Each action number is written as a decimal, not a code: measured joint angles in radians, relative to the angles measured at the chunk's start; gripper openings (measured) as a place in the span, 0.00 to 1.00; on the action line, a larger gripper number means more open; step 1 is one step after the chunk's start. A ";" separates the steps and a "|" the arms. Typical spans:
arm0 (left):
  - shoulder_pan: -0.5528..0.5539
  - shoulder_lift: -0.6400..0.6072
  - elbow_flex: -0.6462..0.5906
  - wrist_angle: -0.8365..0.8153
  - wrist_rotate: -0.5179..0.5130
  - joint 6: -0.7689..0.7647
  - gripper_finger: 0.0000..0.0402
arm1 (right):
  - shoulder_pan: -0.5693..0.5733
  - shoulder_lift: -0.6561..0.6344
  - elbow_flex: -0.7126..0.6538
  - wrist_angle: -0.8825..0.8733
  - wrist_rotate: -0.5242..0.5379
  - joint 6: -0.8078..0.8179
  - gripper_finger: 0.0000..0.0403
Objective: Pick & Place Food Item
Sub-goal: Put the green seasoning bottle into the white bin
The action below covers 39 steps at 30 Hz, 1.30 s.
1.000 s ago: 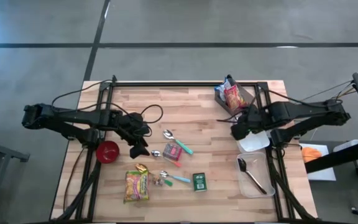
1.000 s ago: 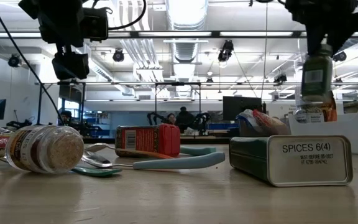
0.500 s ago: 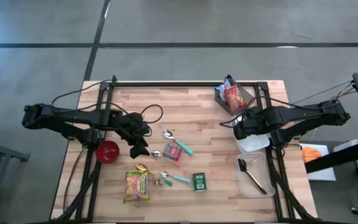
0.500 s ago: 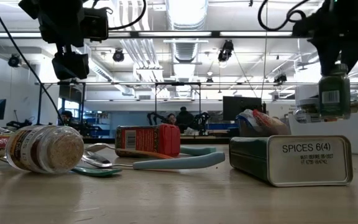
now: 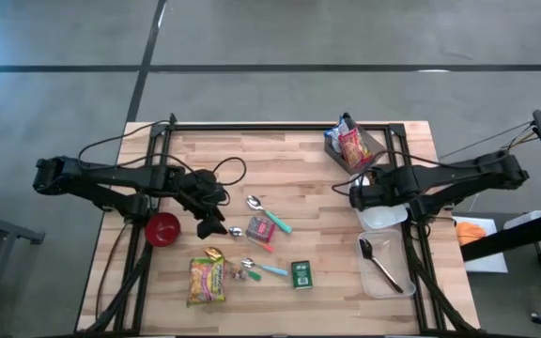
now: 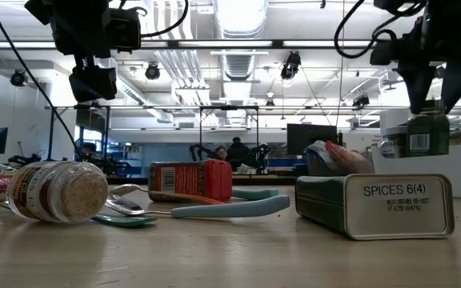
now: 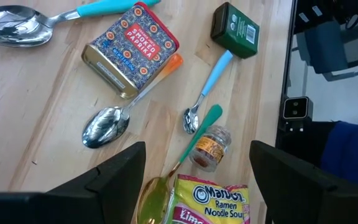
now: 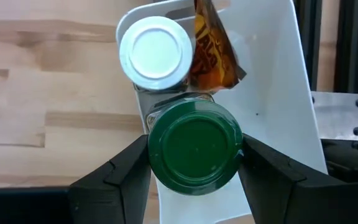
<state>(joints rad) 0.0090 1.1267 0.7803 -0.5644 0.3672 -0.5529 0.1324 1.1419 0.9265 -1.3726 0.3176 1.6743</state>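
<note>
Here the right gripper (image 8: pixel 194 171) has its dark fingers (image 8: pixel 120 171) clamped on a round green-lidded jar (image 8: pixel 195 148), held low over the white tray (image 8: pixel 278 93) at the table's three o'clock edge. I judge this the placing step; next comes a short lowering and a release. Beside the jar in the tray stand a smooth white-capped jar (image 8: pixel 156 51) and a crinkled orange packet (image 8: pixel 211 53). The left gripper (image 5: pixel 209 226), fingers spread and empty, waits around nine o'clock above scattered spoons (image 7: pixel 104 124) and a rectangular spice tin (image 7: pixel 132 46).
</note>
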 joint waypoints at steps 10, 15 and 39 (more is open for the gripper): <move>0.000 0.000 0.000 0.021 -0.006 -0.005 0.72 | -0.003 0.125 0.001 0.013 0.000 0.043 0.49; 0.000 0.000 0.000 0.056 -0.008 -0.015 0.72 | -0.003 0.162 0.002 0.030 -0.001 0.055 0.49; 0.030 0.000 0.000 0.068 -0.008 0.058 0.72 | -0.002 0.215 0.003 0.070 0.008 0.107 0.53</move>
<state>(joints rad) 0.0391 1.1271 0.7803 -0.4965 0.3593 -0.4946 0.1307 1.3571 0.9291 -1.3023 0.3252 1.7815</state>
